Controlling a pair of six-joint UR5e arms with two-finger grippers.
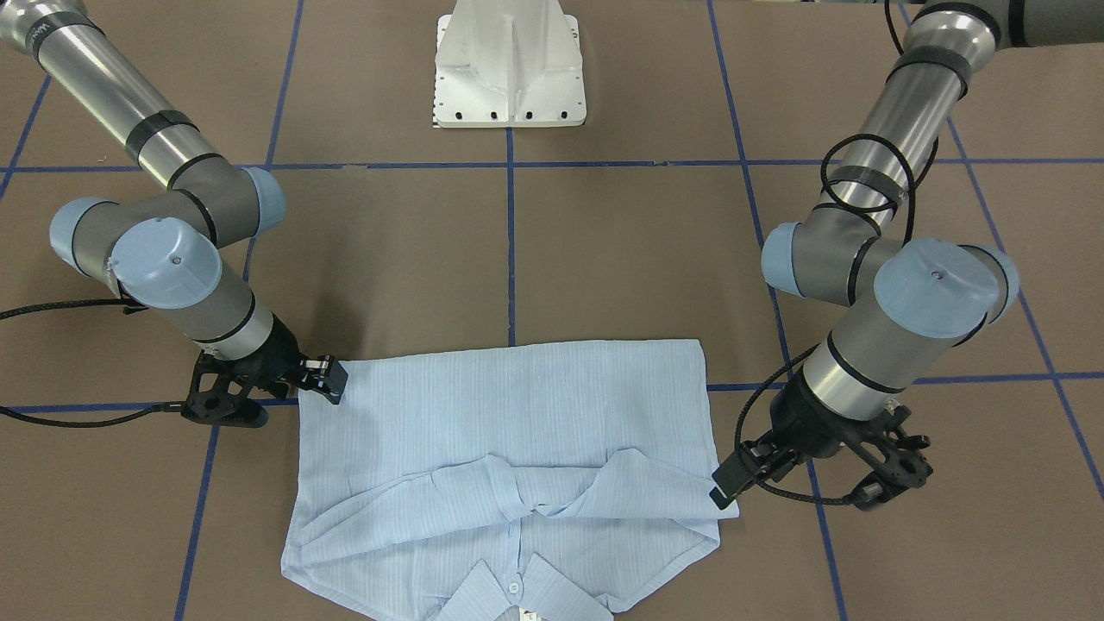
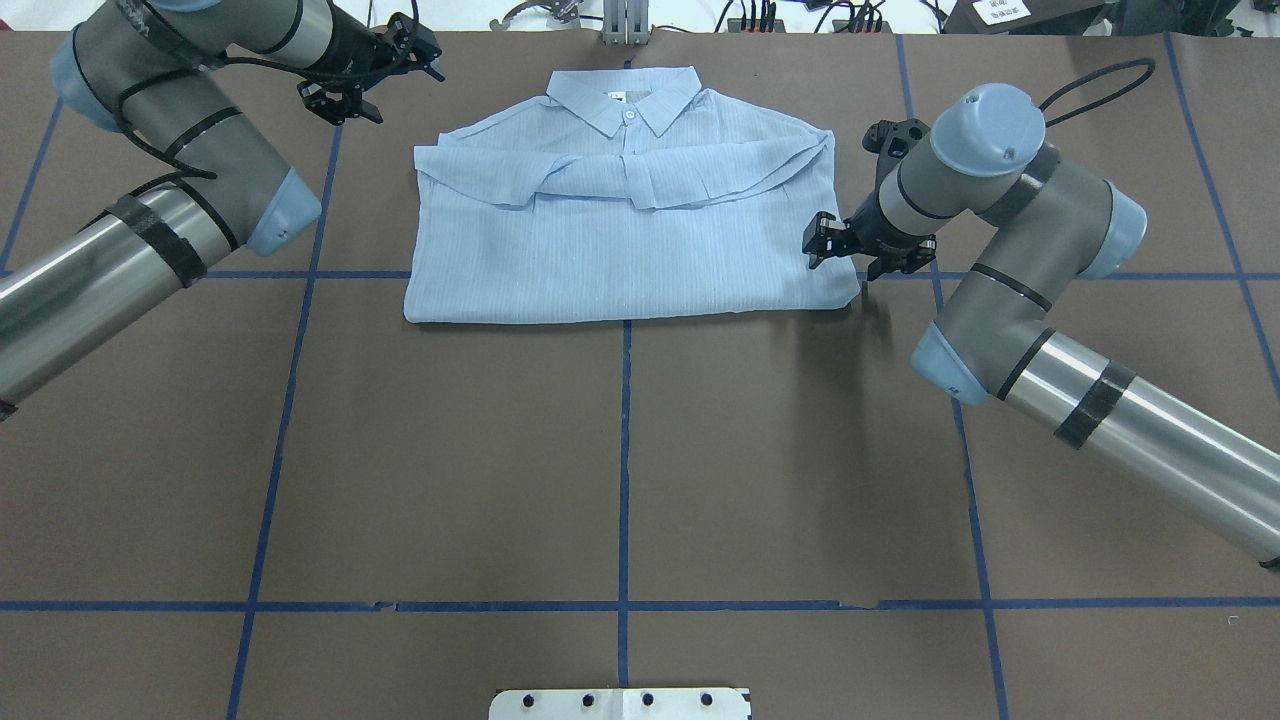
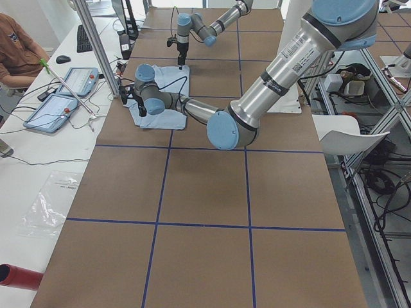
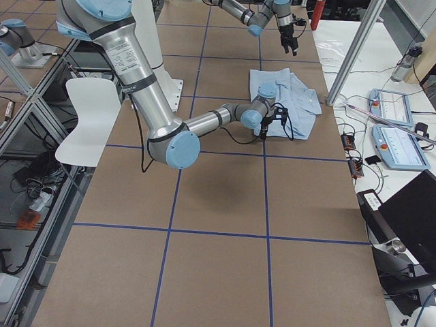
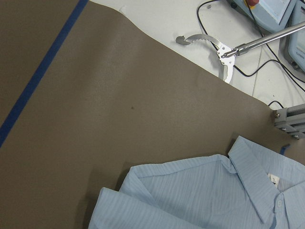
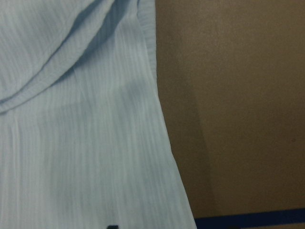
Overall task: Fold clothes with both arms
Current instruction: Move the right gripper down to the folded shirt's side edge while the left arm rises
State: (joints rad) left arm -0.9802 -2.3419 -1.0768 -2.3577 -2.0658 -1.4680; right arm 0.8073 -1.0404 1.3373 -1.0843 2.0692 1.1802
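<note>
Flanking the shirt [image 1: 517,405], neither left tool [image 1: 724,485] nor right tool [image 1: 333,382] shows its opening.

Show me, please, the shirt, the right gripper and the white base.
shirt [image 2: 620,250], overhead view, flat lower panel.
right gripper [image 2: 818,242], overhead view, between its fingertips.
white base [image 1: 509,90], front-facing view, its middle.

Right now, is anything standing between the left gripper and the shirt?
Nothing visible. The left gripper hangs off the collar end of the shirt, and only bare brown table lies between them.
</note>
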